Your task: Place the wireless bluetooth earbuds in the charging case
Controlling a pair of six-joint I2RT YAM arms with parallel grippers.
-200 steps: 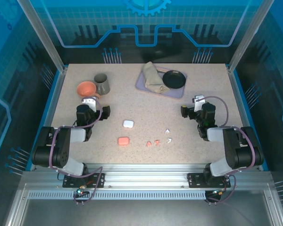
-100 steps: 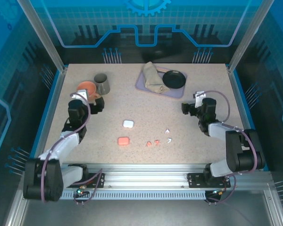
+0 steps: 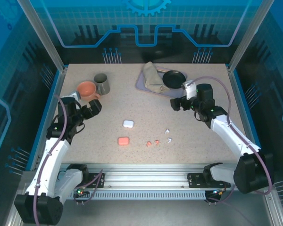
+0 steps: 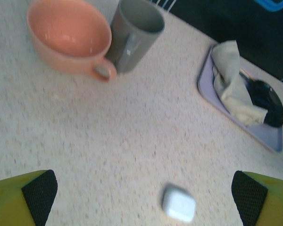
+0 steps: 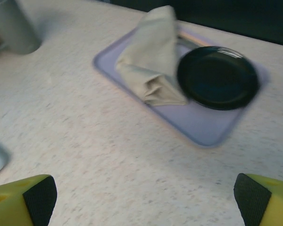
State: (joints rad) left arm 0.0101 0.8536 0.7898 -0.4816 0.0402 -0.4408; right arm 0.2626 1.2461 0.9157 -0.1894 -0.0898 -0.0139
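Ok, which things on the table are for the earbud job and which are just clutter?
Job: white case, pink case, two white earbuds, two pink earbuds.
Clutter: pink cup, grey mug, tray, cloth, black plate.

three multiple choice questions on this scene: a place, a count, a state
1. Where is the black plate? A) on the lavender tray B) at the near edge C) between the arm bases
2. How many earbuds lie loose on the table? A) two B) four C) six
3. How are the left gripper and right gripper? A) both shut B) one shut C) both open, empty
1 A: it rests on the tray. 2 B: two white, two pink. 3 C: each pair of fingers stands wide apart, nothing between.
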